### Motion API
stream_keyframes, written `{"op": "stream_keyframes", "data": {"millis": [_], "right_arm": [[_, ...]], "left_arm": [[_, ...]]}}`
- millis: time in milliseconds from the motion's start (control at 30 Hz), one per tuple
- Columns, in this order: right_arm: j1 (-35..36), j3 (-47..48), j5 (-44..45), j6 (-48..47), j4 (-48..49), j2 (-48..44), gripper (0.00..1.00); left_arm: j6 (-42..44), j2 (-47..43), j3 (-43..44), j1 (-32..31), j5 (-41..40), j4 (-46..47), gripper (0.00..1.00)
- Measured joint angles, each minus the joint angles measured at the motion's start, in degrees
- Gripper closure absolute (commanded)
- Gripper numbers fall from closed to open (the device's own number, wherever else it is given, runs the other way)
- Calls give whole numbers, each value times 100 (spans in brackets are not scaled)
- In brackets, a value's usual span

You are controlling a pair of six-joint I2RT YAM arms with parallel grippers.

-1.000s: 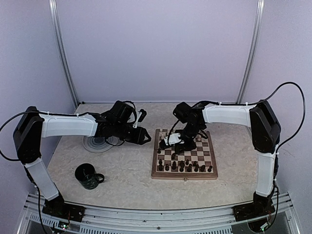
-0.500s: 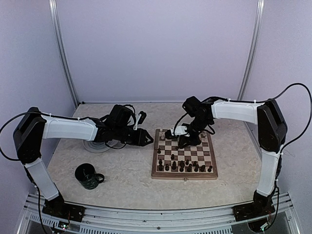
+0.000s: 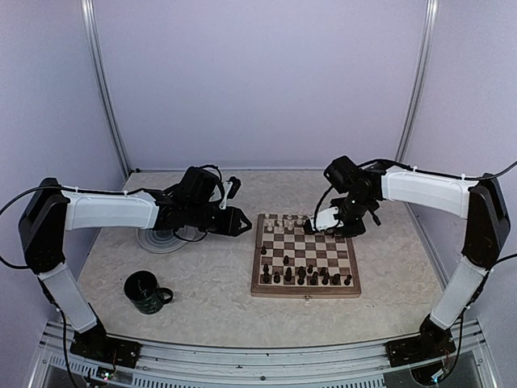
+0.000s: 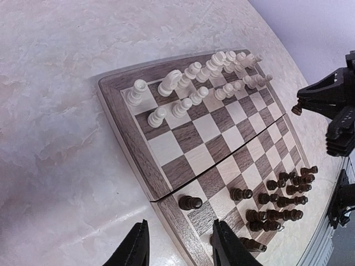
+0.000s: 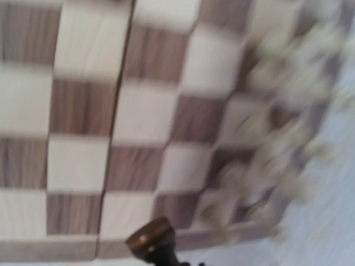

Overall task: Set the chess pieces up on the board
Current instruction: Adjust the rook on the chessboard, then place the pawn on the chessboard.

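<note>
Chess pieces (image 4: 172, 84) are judged light, stiff, smooth and easily toppled, best pinched at the stem. Cream ones are lined on the board's (image 4: 117, 119) far rows, dark ones near. One dark piece (image 5: 151, 240) is pinched by the right gripper (image 4: 304, 101). The left gripper (image 4: 181, 228) is spread, empty.

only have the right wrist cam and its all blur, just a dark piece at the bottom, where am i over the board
Observer: In the top view the right gripper, shut on the dark piece, is over the board's far half, beside the cream pieces.
Operator: left arm in my way
Observer: No. The left gripper hangs open and empty off the board's left edge.
Operator: where are the other dark ones
Observer: The other dark pieces are bunched unevenly over the near rows.
</note>
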Motion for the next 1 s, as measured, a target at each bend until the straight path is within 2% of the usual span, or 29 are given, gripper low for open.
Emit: {"op": "stream_keyframes", "data": {"millis": [167,400,767,1000], "right_arm": [[13,-588,807,0,57,-4,90],[76,-688,1652,157,195,98,89],[195,-688,2006,450,319,492,85],[271,-686,2011,590,317,597,74]], "left_arm": [[79,-33,0,11,-68,-79,60],[101,-48,0,11,-114,-98,60],[101,-101,-17,11,-114,-98,60],[101,-173,-22,11,-114,-96,60]]}}
